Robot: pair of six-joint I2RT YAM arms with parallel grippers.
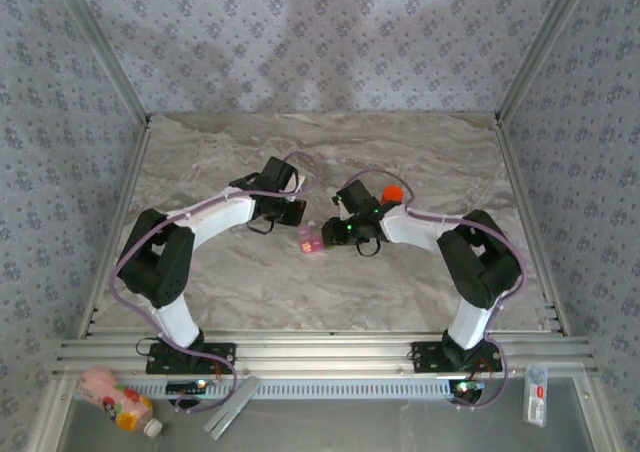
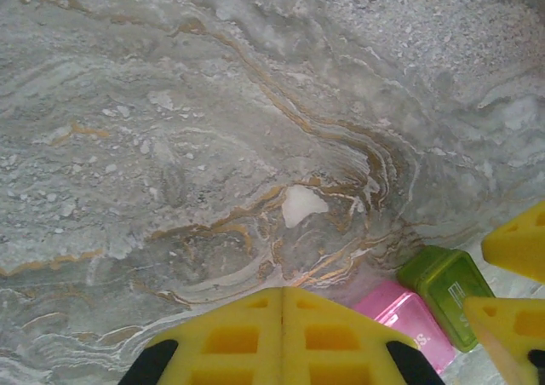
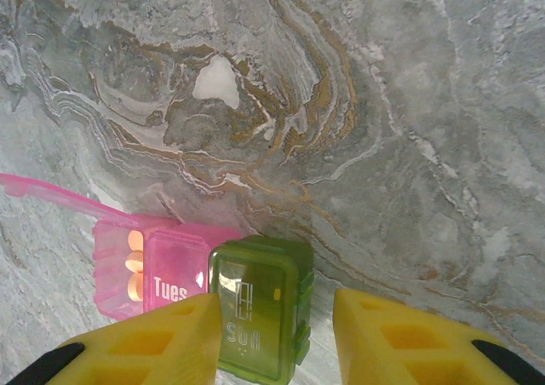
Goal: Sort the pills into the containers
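On my right wrist camera, the right gripper (image 3: 277, 304) has its blocky yellow jaws spread astride the green compartment (image 3: 260, 274) of the pill case (image 3: 204, 270). The case lies flat on the veined, grey marble-pattern tabletop (image 3: 409, 104). A gap shows at one jaw; the other sits so close I can't say whether it touches. The green plastic is translucent and boxy with rounded corners, and it is stamped "Sun". The joined pink compartment (image 3: 170, 261), marked "Tues", has its thin lid (image 3: 51, 193) flipped open, and pale orange pills (image 3: 134, 266) show through its wall. My left gripper (image 2: 283, 298) is pressed together on nothing, its waffled yellow fingers flush, near the case.
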